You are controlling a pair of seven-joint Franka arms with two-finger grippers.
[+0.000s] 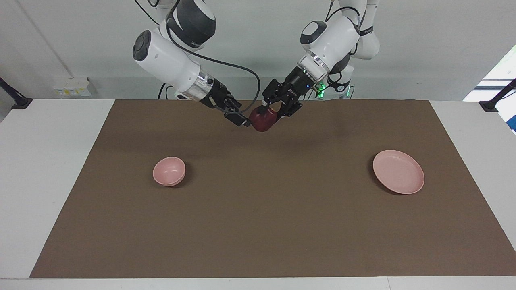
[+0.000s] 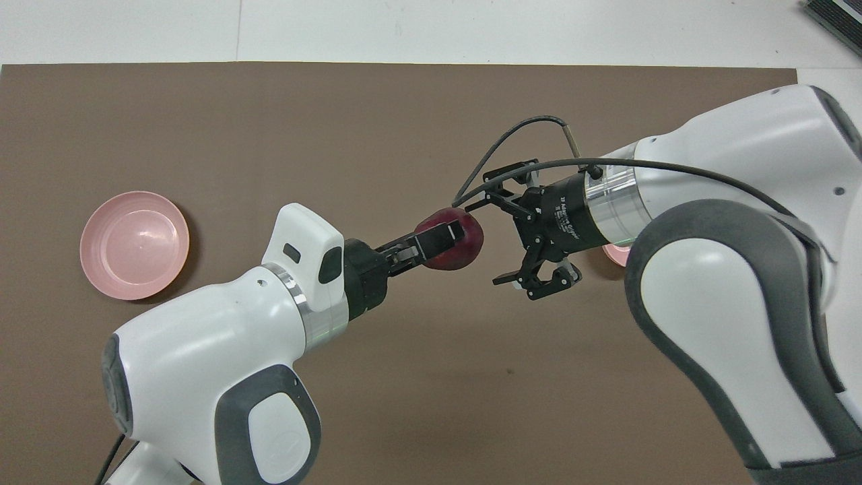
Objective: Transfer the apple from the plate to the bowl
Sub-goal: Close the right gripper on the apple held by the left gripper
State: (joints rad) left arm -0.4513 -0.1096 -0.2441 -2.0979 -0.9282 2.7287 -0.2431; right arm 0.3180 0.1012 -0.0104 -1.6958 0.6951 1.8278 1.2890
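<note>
My left gripper [image 1: 269, 110] is shut on the dark red apple [image 1: 262, 121] and holds it in the air over the middle of the mat, at the robots' end. In the overhead view the left gripper [image 2: 446, 240] grips the apple [image 2: 466, 252] the same way. My right gripper [image 1: 241, 117] is open right beside the apple, one finger close to its top [image 2: 486, 242]. The pink plate [image 1: 398, 171] [image 2: 133, 244] lies bare toward the left arm's end. The pink bowl [image 1: 169, 171] stands toward the right arm's end; in the overhead view only a sliver of the bowl [image 2: 614, 254] shows under the right arm.
A brown mat [image 1: 258, 225] covers most of the white table [image 1: 48, 169]. Both arms reach in over the mat's edge nearest the robots.
</note>
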